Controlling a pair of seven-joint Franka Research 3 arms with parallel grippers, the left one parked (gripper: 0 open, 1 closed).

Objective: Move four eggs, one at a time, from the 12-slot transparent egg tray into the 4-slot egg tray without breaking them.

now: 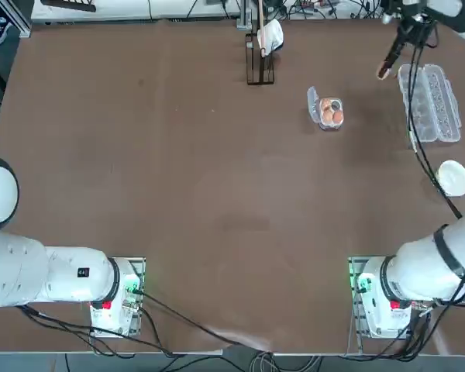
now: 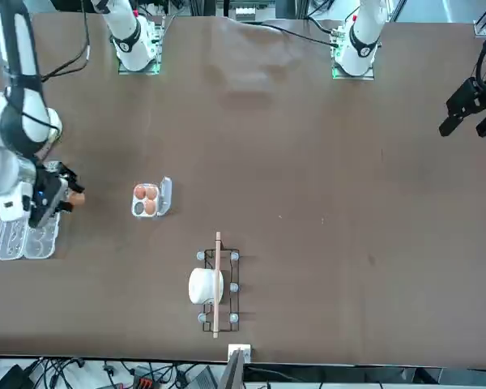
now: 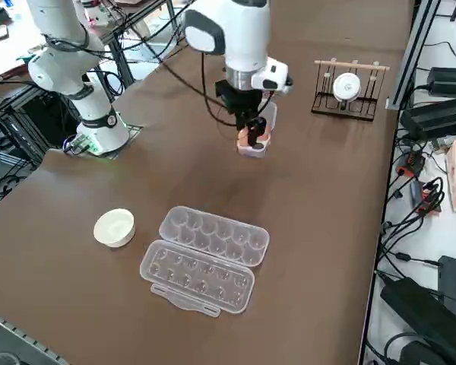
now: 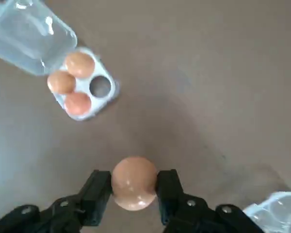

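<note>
open table between small tray [image 1: 327, 115] and carton [image 1: 430, 104]

On the surface, the small tray [image 1: 327, 110] sits left of the long carton [image 1: 431, 103]; the bowl [image 1: 452, 178] lies just before the carton, nearer the arms' bases.

in the top view a black cable crosses the long clear egg carton [image 1: 435, 105], hiding part of its cups; the right wrist view's edge cuts the carton off. in the right side view the right gripper [image 3: 251, 131] hides much of the small four-cup egg tray [image 3: 254, 148]. in the front view the right arm [image 2: 20, 121] covers part of the carton.
</note>
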